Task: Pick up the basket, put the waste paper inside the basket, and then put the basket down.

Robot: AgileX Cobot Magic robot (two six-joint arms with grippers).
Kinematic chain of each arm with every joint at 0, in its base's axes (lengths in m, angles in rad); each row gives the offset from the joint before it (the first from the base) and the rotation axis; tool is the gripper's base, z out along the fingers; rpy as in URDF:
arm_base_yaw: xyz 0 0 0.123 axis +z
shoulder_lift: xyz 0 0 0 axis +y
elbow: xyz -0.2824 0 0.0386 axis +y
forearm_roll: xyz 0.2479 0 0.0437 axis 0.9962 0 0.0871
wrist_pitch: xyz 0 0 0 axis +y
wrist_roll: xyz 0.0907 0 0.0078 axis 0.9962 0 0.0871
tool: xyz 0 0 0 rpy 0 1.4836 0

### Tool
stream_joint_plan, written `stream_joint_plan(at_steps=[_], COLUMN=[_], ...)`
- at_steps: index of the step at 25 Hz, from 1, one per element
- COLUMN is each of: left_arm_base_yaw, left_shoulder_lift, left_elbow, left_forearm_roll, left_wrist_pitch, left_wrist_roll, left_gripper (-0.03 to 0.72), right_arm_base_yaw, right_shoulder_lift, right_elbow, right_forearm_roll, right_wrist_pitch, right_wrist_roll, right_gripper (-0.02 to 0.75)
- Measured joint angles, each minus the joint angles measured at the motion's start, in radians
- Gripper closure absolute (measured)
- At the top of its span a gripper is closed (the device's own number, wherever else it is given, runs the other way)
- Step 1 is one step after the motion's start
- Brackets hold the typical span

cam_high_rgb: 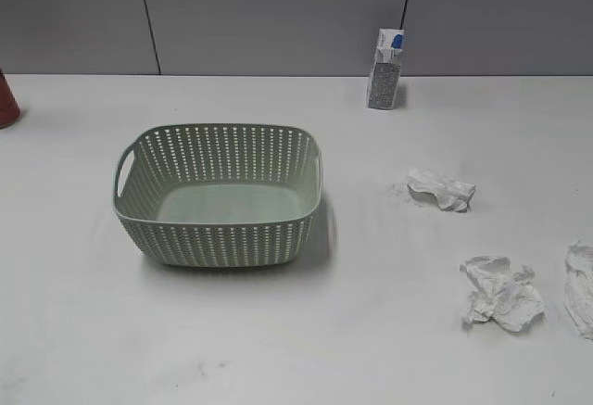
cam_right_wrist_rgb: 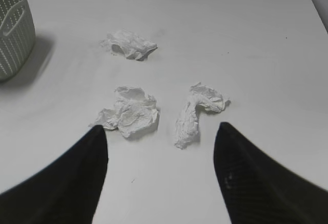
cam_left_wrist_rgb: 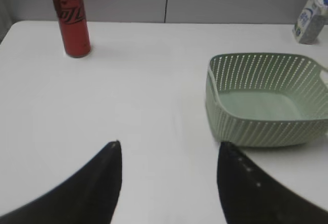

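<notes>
The pale green perforated basket [cam_high_rgb: 219, 196] stands empty on the white table, left of centre; it also shows in the left wrist view [cam_left_wrist_rgb: 266, 98] and at the left edge of the right wrist view [cam_right_wrist_rgb: 14, 29]. Three crumpled white paper wads lie to its right: one farther back [cam_high_rgb: 442, 189] [cam_right_wrist_rgb: 129, 44], one nearer [cam_high_rgb: 501, 293] [cam_right_wrist_rgb: 129, 112], one at the right edge [cam_high_rgb: 581, 286] [cam_right_wrist_rgb: 196, 112]. My left gripper [cam_left_wrist_rgb: 169, 144] is open and empty, near and left of the basket. My right gripper [cam_right_wrist_rgb: 160, 127] is open and empty, just short of the two near wads. Neither gripper shows in the exterior view.
An upright white-grey carton with a blue top [cam_high_rgb: 386, 69] [cam_left_wrist_rgb: 309, 19] stands at the back of the table. A red drink can [cam_left_wrist_rgb: 71, 20] stands at the far left, its edge visible in the exterior view [cam_high_rgb: 6, 101]. A grey panelled wall [cam_high_rgb: 278, 16] runs behind the table.
</notes>
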Motion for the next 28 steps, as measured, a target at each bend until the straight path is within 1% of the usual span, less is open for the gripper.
stream_joint_plan(at_steps=[2, 3, 7, 9, 12, 15, 17, 20, 22, 24, 26, 28], left_arm_base_yaw=[0.0, 0.0, 0.0, 0.0, -0.002, -0.02, -0.05, -0.129, -0.188, -0.222, -0.236, -0.253], left_shoulder_lift=[0.075, 0.122, 0.338, 0.456, 0.655, 0.86, 1.004, 1.187, 1.298, 1.419, 1.52, 1.607], left_elbow=[-0.019, -0.028, -0.078, -0.115, -0.187, -0.279, -0.35, -0.459, -0.525, -0.582, -0.622, -0.661], left_forearm_roll=[-0.03, -0.047, -0.142, -0.208, -0.271, -0.282, -0.273, -0.232, -0.149, -0.036, 0.0, 0.0], left_wrist_pitch=[-0.061, -0.102, -0.182, -0.186, -0.167, -0.134, -0.125, -0.125, -0.126, -0.125, -0.118, -0.111], left_wrist_roll=[0.029, 0.044, 0.115, 0.145, 0.18, 0.194, 0.196, 0.192, 0.134, 0.029, -0.022, -0.043], left_gripper=[0.235, 0.22, 0.12, 0.091, 0.083, 0.084, 0.085, 0.092, 0.098, 0.101, 0.101, 0.101], right_arm_base_yaw=[0.0, 0.0, 0.0, 0.0, 0.0, 0.0, 0.0, 0.0, 0.0, 0.0, 0.0, 0.0], right_shoulder_lift=[0.0, 0.0, 0.0, 0.0, 0.0, 0.0, 0.0, 0.0, 0.0, 0.0, 0.0, 0.0], right_elbow=[0.0, 0.0, 0.0, 0.0, 0.0, 0.0, 0.0, 0.0, 0.0, 0.0, 0.0, 0.0], right_forearm_roll=[0.0, 0.0, 0.0, 0.0, 0.0, 0.0, 0.0, 0.0, 0.0, 0.0, 0.0, 0.0], right_wrist_pitch=[0.0, 0.0, 0.0, -0.001, -0.001, -0.001, -0.001, -0.001, -0.001, -0.001, -0.001, -0.001], right_wrist_roll=[0.0, 0.0, 0.0, 0.0, 0.0, 0.0, 0.0, 0.0, 0.0, 0.0, 0.0, 0.0], right_gripper=[0.218, 0.218, 0.218, 0.218, 0.218, 0.218, 0.218, 0.218, 0.218, 0.218, 0.218, 0.218])
